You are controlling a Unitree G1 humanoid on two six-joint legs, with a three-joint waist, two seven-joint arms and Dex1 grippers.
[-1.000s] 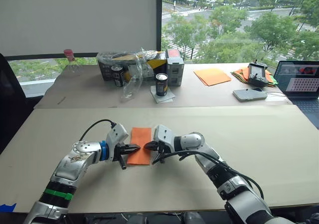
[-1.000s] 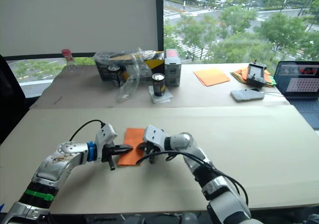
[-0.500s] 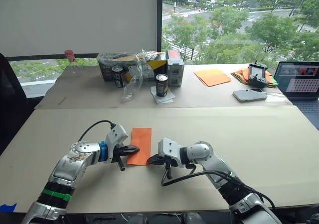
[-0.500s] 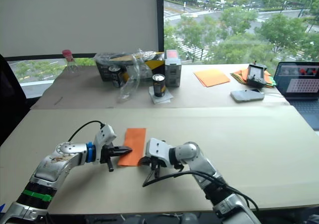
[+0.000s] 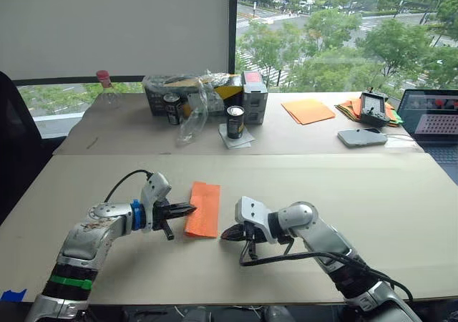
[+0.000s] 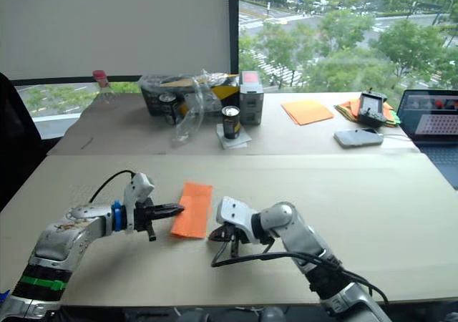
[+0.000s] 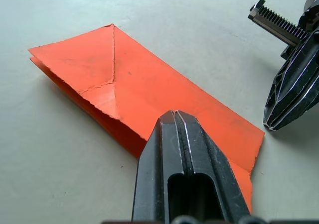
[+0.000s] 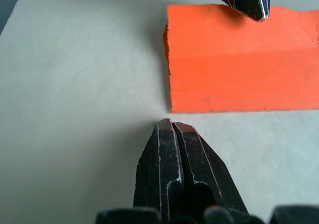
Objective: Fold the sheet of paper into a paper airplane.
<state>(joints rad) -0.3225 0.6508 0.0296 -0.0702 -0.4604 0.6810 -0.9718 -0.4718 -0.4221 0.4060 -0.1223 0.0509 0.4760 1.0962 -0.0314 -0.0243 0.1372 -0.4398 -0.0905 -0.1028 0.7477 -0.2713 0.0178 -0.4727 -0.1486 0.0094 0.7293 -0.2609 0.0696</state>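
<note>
The sheet of paper (image 5: 204, 208) lies flat on the near table, folded into a long narrow strip with diagonal corner creases at its far end (image 7: 107, 64). My left gripper (image 5: 187, 210) is shut, and its tips hover just above the strip's left edge (image 7: 173, 115) with nothing between the fingers. My right gripper (image 5: 227, 233) is also shut. It sits low over the table just off the strip's near right corner, apart from the paper (image 8: 239, 79).
On the far table stand two cans (image 5: 234, 122), boxes with a clear plastic bag (image 5: 193, 100), a bottle (image 5: 104, 86), paler orange sheets (image 5: 305, 110), a multicoloured paper pile (image 5: 352, 107), a phone (image 5: 361, 137) and a laptop (image 5: 433, 118).
My right gripper has drawn off the paper's right edge, toward me and slightly right. The left gripper stays at the left edge. The camera has shifted a little.
</note>
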